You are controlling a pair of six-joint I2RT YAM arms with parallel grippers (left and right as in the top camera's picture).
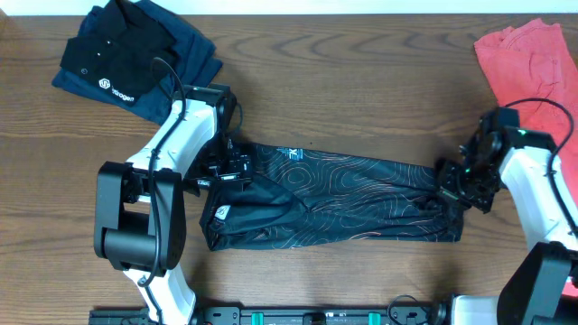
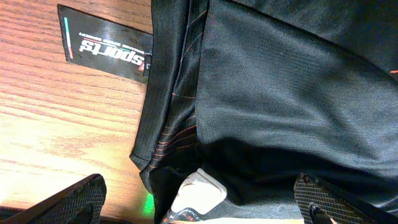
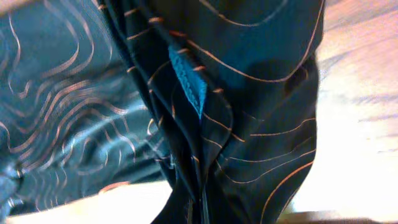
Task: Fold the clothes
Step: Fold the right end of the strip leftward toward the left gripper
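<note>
The black jersey [image 1: 361, 194] with orange-white contour lines lies as a long folded strip across the middle of the table. My left gripper [image 1: 226, 170] is at its left end. In the left wrist view the left gripper's jaws [image 2: 199, 208] are spread wide open over the dark fabric [image 2: 280, 93], with a white logo patch [image 2: 198, 194] between them. A black "sports" tag [image 2: 106, 43] lies on the wood. My right gripper [image 1: 452, 185] is at the strip's right end. In the right wrist view the fabric [image 3: 249, 62] bunches and narrows into the jaws; the fingers are hidden.
A black polo with a white logo [image 1: 117, 54] lies on a navy garment [image 1: 194, 50] at the back left. A coral-red garment [image 1: 533, 63] lies at the back right, close to my right arm. The table is brown wood [image 1: 343, 99].
</note>
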